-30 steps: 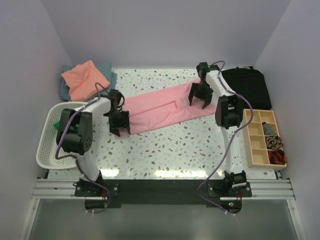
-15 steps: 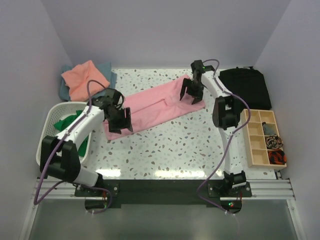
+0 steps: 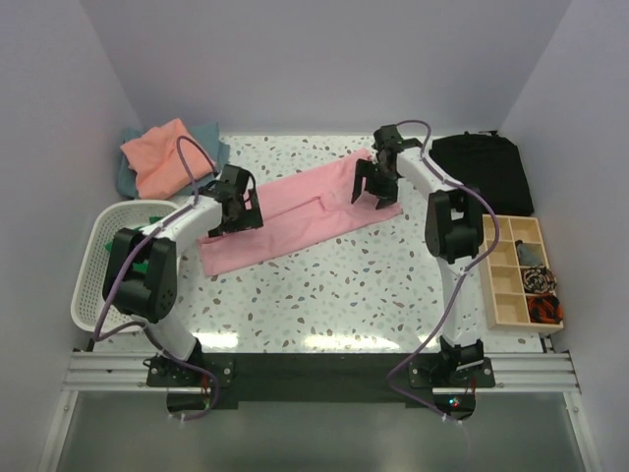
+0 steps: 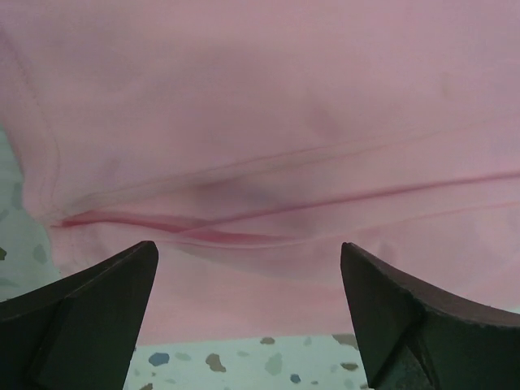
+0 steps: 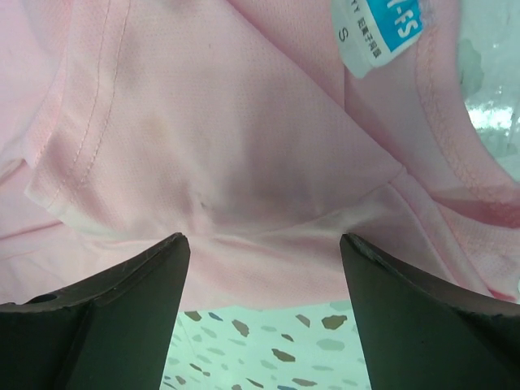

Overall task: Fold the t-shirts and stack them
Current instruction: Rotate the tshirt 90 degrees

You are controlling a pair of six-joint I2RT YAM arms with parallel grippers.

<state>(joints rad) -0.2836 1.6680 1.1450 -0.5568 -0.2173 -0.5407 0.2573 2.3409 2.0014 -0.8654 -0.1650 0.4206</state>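
Observation:
The light pink t-shirt lies folded into a long strip across the table, from near left to far right. My left gripper is open just above its left part; the left wrist view shows pink cloth with a fold seam between the spread fingers. My right gripper is open over the strip's right end; the right wrist view shows the pink cloth and its white-and-blue neck label. A salmon-orange shirt lies on a grey-blue one at the far left. A green shirt sits in the basket.
A white mesh basket stands at the left edge. A black bag lies at the far right. A wooden compartment tray with small items sits at the right edge. The table is speckled terrazzo.
My left gripper has moved back up from the strip's near-left end to over its left part. My right gripper has moved left and farther back, over the collar end. The shirt's left end lies flatter.

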